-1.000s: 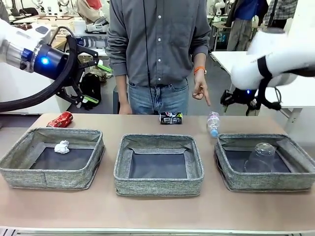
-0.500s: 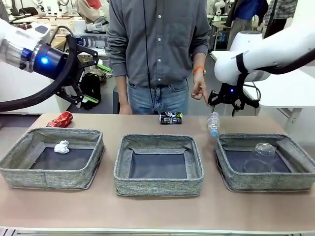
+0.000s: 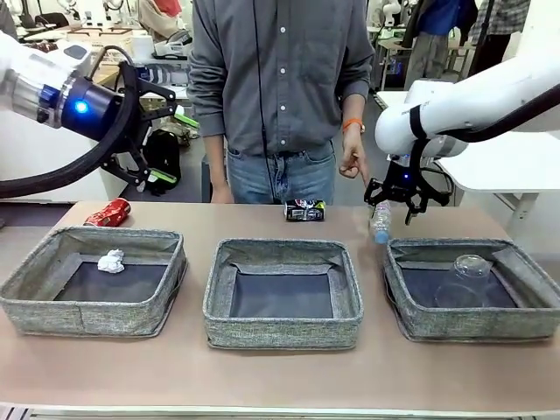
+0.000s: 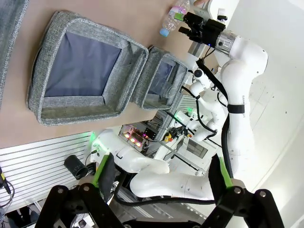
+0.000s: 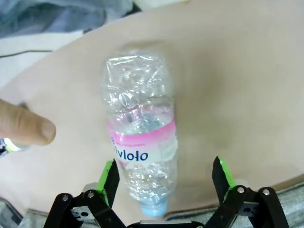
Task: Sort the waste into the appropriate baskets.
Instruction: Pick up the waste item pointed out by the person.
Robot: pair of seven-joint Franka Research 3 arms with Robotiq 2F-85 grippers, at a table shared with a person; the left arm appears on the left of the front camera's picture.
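A clear water bottle (image 3: 379, 222) with a pink label and blue cap lies on the table just beyond the right basket (image 3: 472, 324). My right gripper (image 3: 391, 203) hovers open right above it. In the right wrist view the bottle (image 5: 140, 142) lies between the green pads, close to the left one, and the gripper (image 5: 165, 167) holds nothing. A person's finger (image 5: 26, 126) points at the bottle. My left gripper (image 3: 171, 144) hangs open, high at the far left. A red can (image 3: 107, 213) and a dark printed can (image 3: 304, 210) lie at the far edge.
A crumpled paper ball (image 3: 110, 261) rests in the left basket (image 3: 87, 317). A clear plastic cup (image 3: 464, 280) sits upside down in the right basket. The middle basket (image 3: 282, 332) holds nothing. The person stands at the far side, one hand (image 3: 354, 162) lowered over the table.
My right arm has swung left and down from the far right until its gripper hangs over the bottle. The left arm, the person's pointing hand and the waste have stayed put.
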